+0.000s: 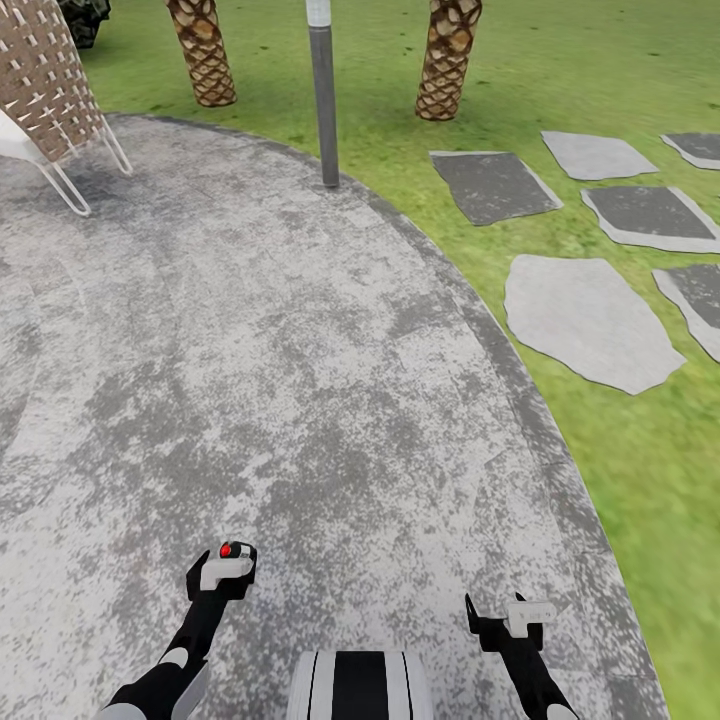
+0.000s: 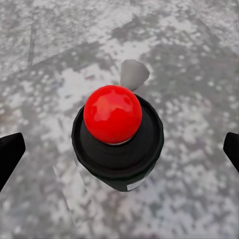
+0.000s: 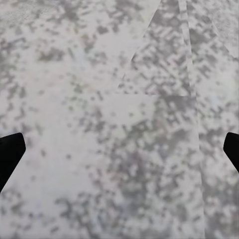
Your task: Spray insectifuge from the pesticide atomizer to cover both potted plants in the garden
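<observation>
The pesticide atomizer [image 2: 118,137] shows from above in the left wrist view: a black round head with a red ball on top and a white trigger tip, over the grey patio paving. Its body is hidden beneath the head. In the head view the atomizer [image 1: 237,551] sits just past my left gripper [image 1: 221,583]. That gripper is open, its black fingertips [image 2: 10,154] wide apart on either side of the bottle and not touching it. My right gripper [image 1: 497,612] is open over bare paving. The potted plants are out of view.
The round mottled patio [image 1: 250,350] curves into lawn [image 1: 640,470] on the right, where several flat stepping stones [image 1: 590,320] lie. A grey pole [image 1: 324,100] stands at the patio's far edge between two scaly palm trunks [image 1: 203,50]. A woven chair [image 1: 45,90] stands far left.
</observation>
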Available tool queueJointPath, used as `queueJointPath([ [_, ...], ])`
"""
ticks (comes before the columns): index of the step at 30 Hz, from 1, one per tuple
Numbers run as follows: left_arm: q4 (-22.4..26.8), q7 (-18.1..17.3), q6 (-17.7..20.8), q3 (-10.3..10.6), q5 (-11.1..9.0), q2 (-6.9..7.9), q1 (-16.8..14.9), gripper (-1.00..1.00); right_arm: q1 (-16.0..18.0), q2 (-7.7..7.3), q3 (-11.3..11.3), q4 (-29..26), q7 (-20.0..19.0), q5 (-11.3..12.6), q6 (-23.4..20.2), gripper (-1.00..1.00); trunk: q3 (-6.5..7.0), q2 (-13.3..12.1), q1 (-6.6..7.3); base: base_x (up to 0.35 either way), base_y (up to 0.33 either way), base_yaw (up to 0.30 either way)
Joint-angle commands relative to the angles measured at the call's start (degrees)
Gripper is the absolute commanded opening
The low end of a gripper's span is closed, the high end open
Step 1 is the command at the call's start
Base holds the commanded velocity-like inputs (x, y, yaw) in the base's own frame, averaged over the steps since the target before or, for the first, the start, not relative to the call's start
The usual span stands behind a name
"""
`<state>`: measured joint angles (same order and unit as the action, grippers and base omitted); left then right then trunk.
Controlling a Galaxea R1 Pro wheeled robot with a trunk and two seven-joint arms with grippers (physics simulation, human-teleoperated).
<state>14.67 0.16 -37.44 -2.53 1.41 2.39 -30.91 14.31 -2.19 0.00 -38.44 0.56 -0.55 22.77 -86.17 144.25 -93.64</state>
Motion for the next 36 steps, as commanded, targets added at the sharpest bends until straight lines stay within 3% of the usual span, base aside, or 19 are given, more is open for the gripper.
queueJointPath([
  [1,-0.1,0.0,-0.2,-0.2,0.2,-0.02,0.0,1.0,0.0,0.01,0.0,0.0,0.1,-0.1,0.2,1.0,-0.03,0.0,0.01,0.0,0.0,0.0],
  [32,-0.2,0.0,-0.1,-0.1,0.3,-0.07,0.0,1.0,0.0,0.0,0.0,0.0,0.1,-0.1,0.2,1.0,-0.03,0.0,0.01,0.005,0.0,0.0],
  [33,-0.2,-0.1,-0.1,-0.1,0.3,-0.13,0.0,-1.0,0.0,0.0,-0.1,0.0,0.1,-0.1,0.2,1.0,-0.03,0.0,0.01,0.0,0.0,0.0],
  [36,-0.2,0.0,0.0,-0.1,0.3,-0.19,0.0,-1.0,0.0,0.0,-0.1,0.0,0.1,-0.1,0.2,1.0,-0.03,0.0,0.01,0.0,0.0,0.0],
])
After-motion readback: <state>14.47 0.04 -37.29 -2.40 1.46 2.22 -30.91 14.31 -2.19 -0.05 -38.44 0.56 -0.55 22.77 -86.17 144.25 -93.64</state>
